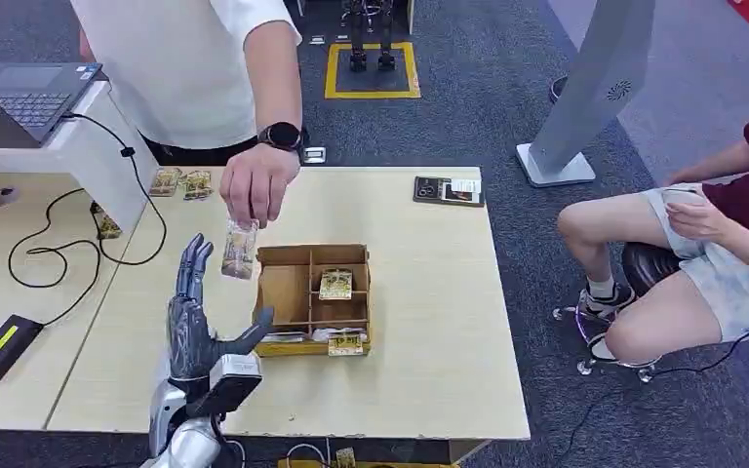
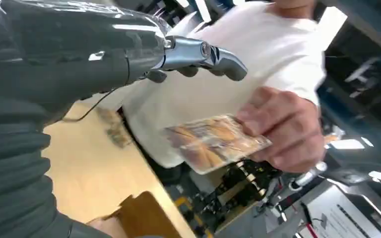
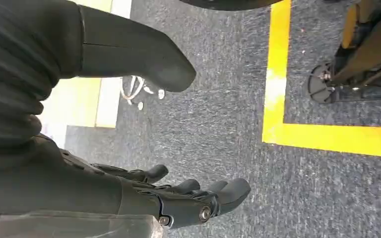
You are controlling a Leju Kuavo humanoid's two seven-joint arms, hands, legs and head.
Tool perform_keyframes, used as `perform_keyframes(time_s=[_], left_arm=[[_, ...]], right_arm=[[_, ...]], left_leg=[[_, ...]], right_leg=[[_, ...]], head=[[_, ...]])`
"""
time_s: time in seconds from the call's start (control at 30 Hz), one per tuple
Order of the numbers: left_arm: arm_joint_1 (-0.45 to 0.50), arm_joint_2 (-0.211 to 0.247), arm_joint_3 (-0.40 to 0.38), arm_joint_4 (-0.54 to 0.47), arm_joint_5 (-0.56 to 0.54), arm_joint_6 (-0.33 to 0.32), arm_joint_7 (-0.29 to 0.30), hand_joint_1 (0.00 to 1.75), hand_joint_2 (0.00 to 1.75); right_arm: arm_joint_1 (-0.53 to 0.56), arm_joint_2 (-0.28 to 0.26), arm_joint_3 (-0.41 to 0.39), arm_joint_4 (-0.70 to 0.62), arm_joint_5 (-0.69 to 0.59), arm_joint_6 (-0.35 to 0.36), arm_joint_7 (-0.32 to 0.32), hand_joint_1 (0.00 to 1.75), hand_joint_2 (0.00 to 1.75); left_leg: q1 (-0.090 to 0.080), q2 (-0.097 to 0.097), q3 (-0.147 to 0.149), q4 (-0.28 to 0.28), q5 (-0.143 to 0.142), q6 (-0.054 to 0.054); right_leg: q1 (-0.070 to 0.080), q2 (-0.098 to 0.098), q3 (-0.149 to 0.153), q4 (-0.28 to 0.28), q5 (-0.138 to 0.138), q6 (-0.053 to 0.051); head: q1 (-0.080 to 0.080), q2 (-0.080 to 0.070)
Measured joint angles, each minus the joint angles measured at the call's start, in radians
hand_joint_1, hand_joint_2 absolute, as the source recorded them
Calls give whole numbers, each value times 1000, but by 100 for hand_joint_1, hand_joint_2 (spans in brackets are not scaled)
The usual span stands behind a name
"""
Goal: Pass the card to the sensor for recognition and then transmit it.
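Two robot hands are to be accounted for. The left hand (image 1: 198,322) is raised over the near left part of the table (image 1: 429,322), fingers spread wide and upright, thumb out to the right, and nothing is held in it. In the left wrist view its fingers (image 2: 198,54) are seen extended, apart from the card. The right hand (image 3: 178,198) is seen hanging over the grey carpet (image 3: 218,124) beside a yellow floor line (image 3: 278,89), its fingers loosely apart, and nothing is gripped by it.

Just beyond the left hand's fingertips, the card (image 1: 239,249) is held hanging by a person's hand (image 1: 258,185) reaching down from the far side of the table. Card and robot fingers are near but apart; no contact is shown. To the right of the card a divided wooden box (image 1: 312,297) is placed on the table, with more cards in its compartments. At the far edge a dark flat device (image 1: 448,190) is laid, possibly the sensor, though this cannot be confirmed. A laptop (image 1: 24,93) is set on the far left.

As judged from this, the task is at its very beginning: the card has not yet been received by the robot. Taking the card, presenting it to the sensor and handing it on are all left to be done.
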Motion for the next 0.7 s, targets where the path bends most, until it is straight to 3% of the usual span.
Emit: perform_keyframes(time_s=[0.27,0.53,0.57,0.7], left_arm=[[-49,-166,258,62,-249,2,-146,0,175],[-54,-261,394,92,-308,2,-170,2,175],[-55,-266,400,95,-310,2,-172,175,175],[-56,-280,415,100,-303,2,-182,175,175]], right_arm=[[-18,-23,23,49,11,-29,4,0,175],[-23,-31,38,66,13,-33,6,0,175],[-23,-32,39,68,13,-34,7,0,175],[-24,-34,41,72,13,-34,8,0,175]], left_leg=[[0,0,0,0,0,0],[0,0,0,0,0,0],[0,0,0,0,0,0],[0,0,0,0,0,0]], right_leg=[[0,0,0,0,0,0],[0,0,0,0,0,0],[0,0,0,0,0,0],[0,0,0,0,0,0]], head=[[0,0],[0,0],[0,0],[0,0]])
